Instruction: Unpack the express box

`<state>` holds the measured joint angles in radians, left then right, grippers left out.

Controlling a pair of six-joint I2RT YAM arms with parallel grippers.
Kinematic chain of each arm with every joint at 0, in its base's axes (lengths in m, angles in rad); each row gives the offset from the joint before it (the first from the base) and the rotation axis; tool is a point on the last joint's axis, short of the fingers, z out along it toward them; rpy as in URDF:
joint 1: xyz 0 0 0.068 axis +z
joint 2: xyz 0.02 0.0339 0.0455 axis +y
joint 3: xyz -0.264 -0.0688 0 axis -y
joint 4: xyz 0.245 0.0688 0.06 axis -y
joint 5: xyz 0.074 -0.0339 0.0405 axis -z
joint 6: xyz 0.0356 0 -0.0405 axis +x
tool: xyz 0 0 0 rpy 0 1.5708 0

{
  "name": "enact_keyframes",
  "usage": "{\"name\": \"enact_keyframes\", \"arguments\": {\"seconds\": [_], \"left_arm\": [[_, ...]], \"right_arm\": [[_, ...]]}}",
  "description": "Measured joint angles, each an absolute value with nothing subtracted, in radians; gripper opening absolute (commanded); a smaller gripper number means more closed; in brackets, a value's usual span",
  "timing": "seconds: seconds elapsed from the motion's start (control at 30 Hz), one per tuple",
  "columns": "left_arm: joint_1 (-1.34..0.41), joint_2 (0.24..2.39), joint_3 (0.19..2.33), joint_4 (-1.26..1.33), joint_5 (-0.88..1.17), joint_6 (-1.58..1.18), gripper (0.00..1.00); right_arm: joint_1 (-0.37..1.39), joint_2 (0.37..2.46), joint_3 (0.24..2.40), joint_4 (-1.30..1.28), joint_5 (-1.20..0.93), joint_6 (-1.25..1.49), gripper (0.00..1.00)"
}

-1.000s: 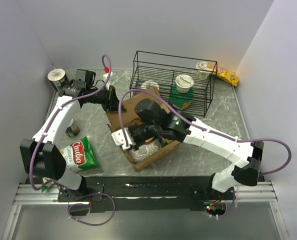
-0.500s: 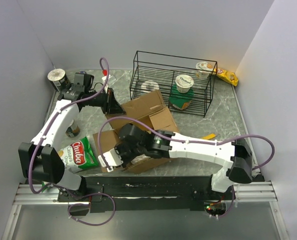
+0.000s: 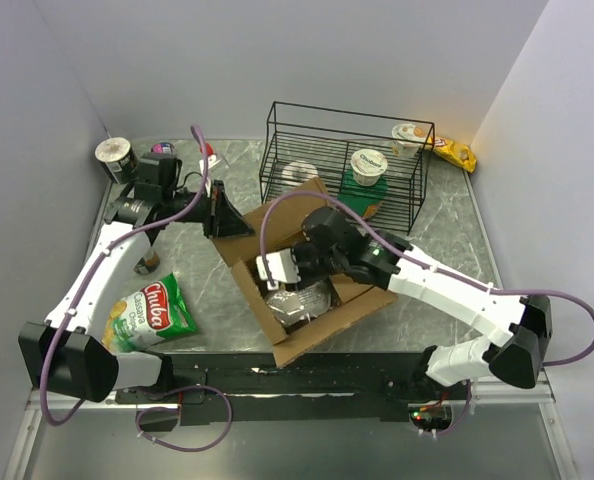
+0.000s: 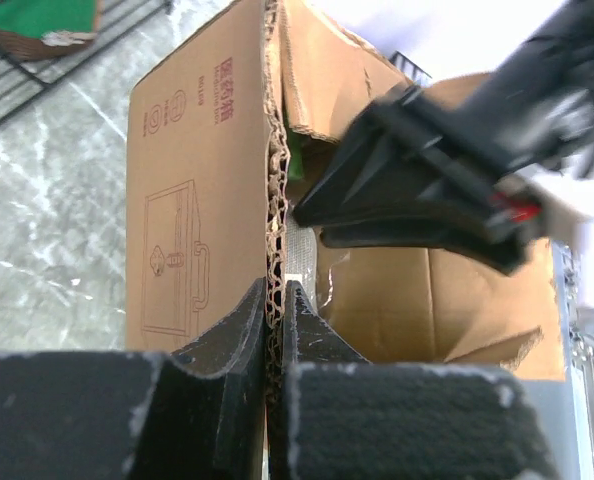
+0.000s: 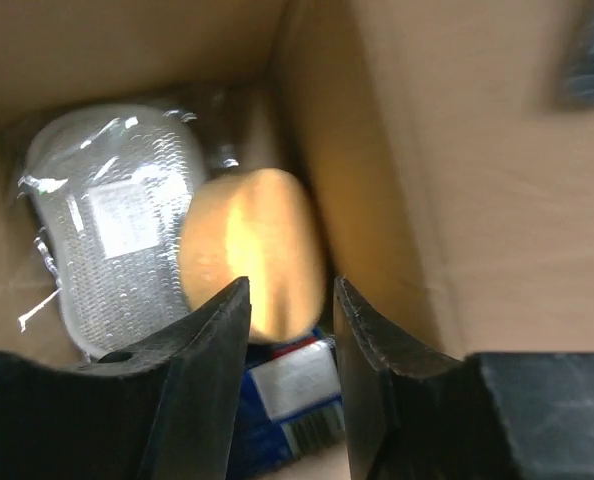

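- The express box stands open on the tabletop, about midway between the left and right edges and nearer the front edge than the back, turned at an angle to it, with its flaps folded outward.
- The left gripper is at the box's back-left corner. In the left wrist view its fingers are pressed together on the corrugated edge of a cardboard panel, with nothing but the board between them.
- The right gripper reaches down into the box from the right side. In the right wrist view its jaws stand apart, and a rounded orange-yellow object shows just beyond the tips – blurred, and not visibly clamped.
- Inside the box, a clear-wrapped grey mesh item lies on the floor to one side of the orange object, and a blue-and-white packet lies below it; the brown inner wall rises close on the other side.
- A black wire basket sits toward the back edge, just behind the box, with a yogurt cup inside it.
- A green snack bag lies near the front-left corner, well apart from the box – beside the left arm.
- A yellow packet rests in the back-right corner, and a round tub in the back-left corner.
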<state>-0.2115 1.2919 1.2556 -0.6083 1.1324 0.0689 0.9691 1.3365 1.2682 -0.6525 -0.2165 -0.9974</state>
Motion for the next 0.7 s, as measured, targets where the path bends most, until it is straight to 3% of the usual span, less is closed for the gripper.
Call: {"name": "enact_keyframes", "arguments": {"seconds": [0.2,0.37,0.43,0.5,0.6,0.63,0.67,0.7], "left_arm": [[-0.214,1.307,1.195,-0.611,1.150,0.104,0.01],[-0.214,1.367,1.195,-0.619,1.148,0.118,0.01],[-0.214,1.388,1.196,-0.621,1.152,0.118,0.01],[-0.214,1.406,1.207,-0.630,1.162,0.115,0.01],[-0.216,1.425,1.217,-0.633,1.164,0.112,0.01],[-0.216,1.432,1.220,-0.633,1.164,0.111,0.01],[-0.216,1.438,1.224,-0.633,1.163,0.110,0.01],[-0.216,1.443,1.226,-0.633,1.163,0.109,0.01]], "right_arm": [[0.946,1.418,1.203,-0.743,-0.295,-1.050,0.62],[0.917,1.456,1.193,-0.766,-0.338,-1.080,0.65],[0.916,1.451,1.164,-0.747,-0.337,-1.092,0.58],[0.916,1.458,1.135,-0.737,-0.332,-1.110,0.44],[0.916,1.486,1.114,-0.723,-0.322,-1.127,0.34],[0.916,1.497,1.111,-0.712,-0.320,-1.129,0.28],[0.916,1.503,1.106,-0.701,-0.316,-1.128,0.12],[0.916,1.506,1.102,-0.689,-0.309,-1.123,0.07]]}}
